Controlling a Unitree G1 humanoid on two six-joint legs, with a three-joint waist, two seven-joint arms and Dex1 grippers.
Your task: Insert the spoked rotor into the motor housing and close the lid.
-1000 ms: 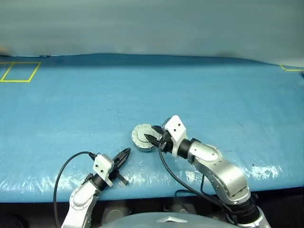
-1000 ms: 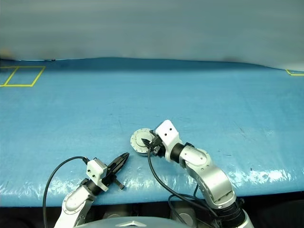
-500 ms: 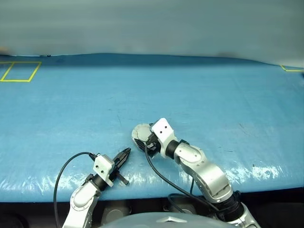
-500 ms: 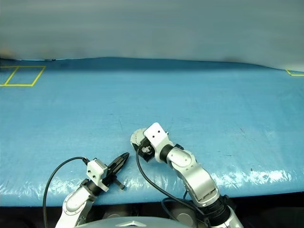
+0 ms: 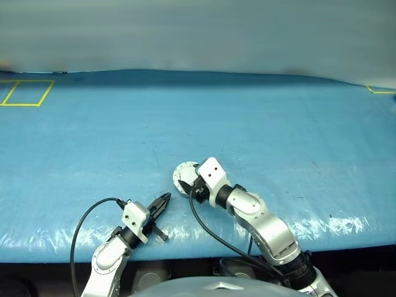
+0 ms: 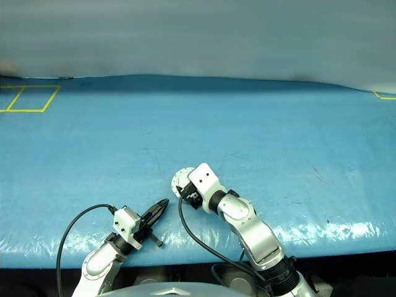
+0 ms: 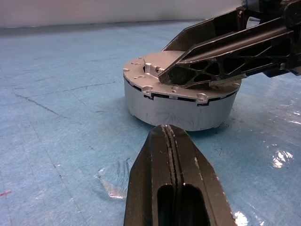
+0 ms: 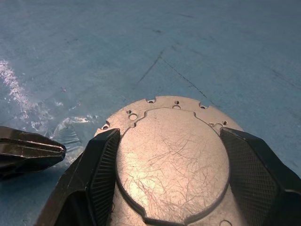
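The motor housing (image 7: 178,106) is a round silver case on the blue table, with the plain grey lid (image 8: 171,162) lying flat on top of it. The spoked rotor is hidden. My right gripper (image 8: 170,136) is open, and its two black fingers (image 7: 221,49) reach low across the lid, one on each side of the lid's raised round plate. In the head views this gripper (image 5: 189,184) covers the near right part of the housing (image 5: 182,175). My left gripper (image 5: 166,198) is shut and empty, pointing at the housing from a short way off, nearer the table's front edge.
A yellow tape rectangle (image 5: 25,93) marks the far left of the blue table cover, with a yellow corner mark (image 5: 380,90) at the far right. A black cable (image 5: 83,226) loops from my left wrist near the front edge.
My right gripper has moved left and down, from the housing's right edge to over the lid. The left arm and the housing have stayed in place.
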